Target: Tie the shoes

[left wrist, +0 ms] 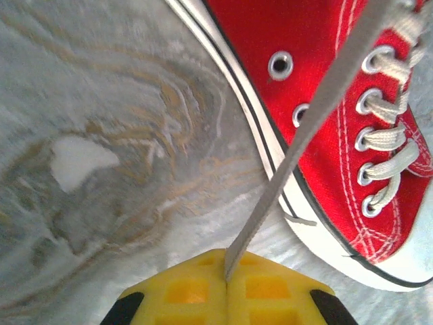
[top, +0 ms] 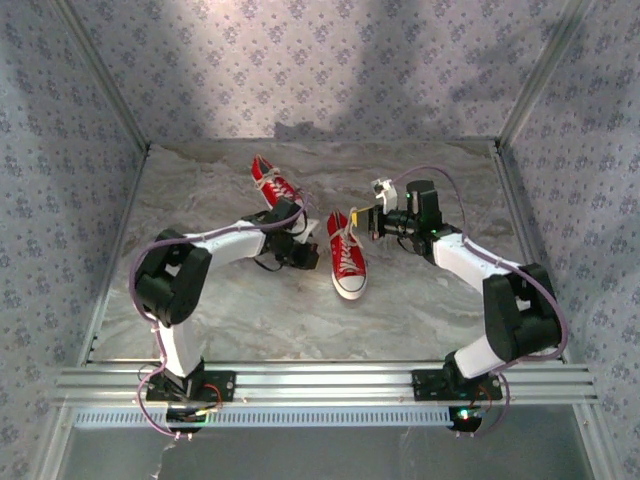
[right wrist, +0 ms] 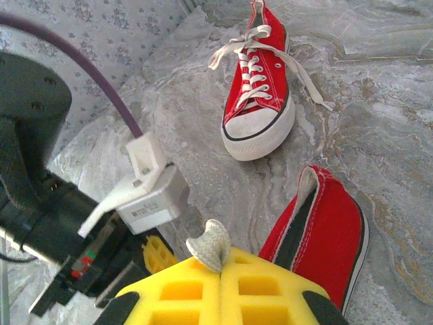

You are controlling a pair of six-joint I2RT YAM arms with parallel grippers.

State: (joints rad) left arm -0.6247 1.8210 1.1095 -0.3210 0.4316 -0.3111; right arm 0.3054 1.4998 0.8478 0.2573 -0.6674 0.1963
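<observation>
The left gripper (left wrist: pixel 226 283) is clamped, its yellow pads (left wrist: pixel 183 291) pinched on a flat white lace (left wrist: pixel 308 122). The lace runs taut from the seam between the pads, up and away to their right. Just ahead and to the right of those pads lies the nearer red sneaker (left wrist: pixel 325 54), seen side-on. Its white sole rests on the marbled tabletop (left wrist: pixel 101 149), its metal eyelets and crossed lacing are in view, and its white toe cap (left wrist: pixel 416 250) is off to the right of the fingers. From above, this sneaker sits between the two grippers, toe towards the arm bases.

The second red sneaker (top: pixel 274 186) lies beyond the left gripper, further back on the table and well apart from the first. In the right wrist view its loose laces (right wrist: pixel 233 51) splay to both sides.

The right gripper (right wrist: pixel 222 271) is closed too, its own pads (right wrist: pixel 264 288) pressed together on a short bent lace end (right wrist: pixel 210 245) that sticks up above them. Just to the right of its fingers are the heel and open collar of the nearer red sneaker. Close to their left is the left arm's black wrist (right wrist: pixel 37 189), with a white camera mount (right wrist: pixel 145 189) and a purple cable (right wrist: pixel 88 68).
</observation>
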